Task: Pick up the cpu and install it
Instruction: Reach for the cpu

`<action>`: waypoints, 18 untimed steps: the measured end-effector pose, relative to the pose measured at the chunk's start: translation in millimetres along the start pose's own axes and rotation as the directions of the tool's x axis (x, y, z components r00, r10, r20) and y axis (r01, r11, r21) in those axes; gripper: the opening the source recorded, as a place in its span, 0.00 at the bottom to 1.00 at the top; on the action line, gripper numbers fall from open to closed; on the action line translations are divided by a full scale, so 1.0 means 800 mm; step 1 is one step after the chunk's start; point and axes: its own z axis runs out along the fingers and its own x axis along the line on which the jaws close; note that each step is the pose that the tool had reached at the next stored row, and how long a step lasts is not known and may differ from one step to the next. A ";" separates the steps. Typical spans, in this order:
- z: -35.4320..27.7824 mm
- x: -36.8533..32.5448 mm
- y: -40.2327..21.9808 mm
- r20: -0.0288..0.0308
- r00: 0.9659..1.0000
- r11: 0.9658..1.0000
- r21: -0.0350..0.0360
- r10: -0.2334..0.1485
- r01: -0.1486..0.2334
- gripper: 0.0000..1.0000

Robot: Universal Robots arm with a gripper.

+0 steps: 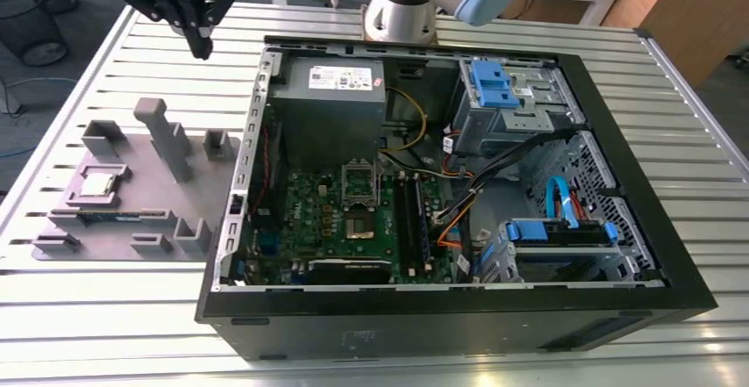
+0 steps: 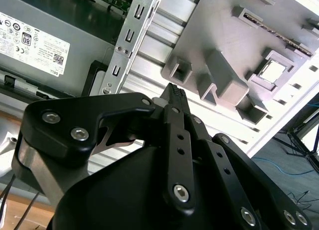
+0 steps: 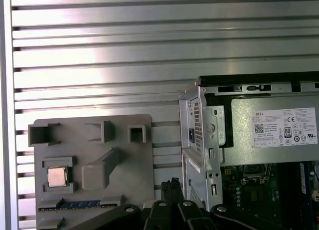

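On the grey tray (image 1: 146,203), in a square pocket, the cpu (image 1: 100,183) lies flat, shiny side up. Well apart, high by the computer case's (image 1: 445,330) far corner, the gripper (image 1: 202,49) hangs pinched together, holding nothing; the cpu lies lower and toward the exterior view's left

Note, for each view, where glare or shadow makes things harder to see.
First wrist view: glare streaks the slatted table and washes out the cpu. Second wrist view: the black hand looms dark in the foreground. Exterior view: light is even, though the computer case is shadowed inside.
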 end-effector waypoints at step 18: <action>0.0008 0.0095 -0.0008 -0.005 1.000 1.000 0.000 0.000 0.000 0.11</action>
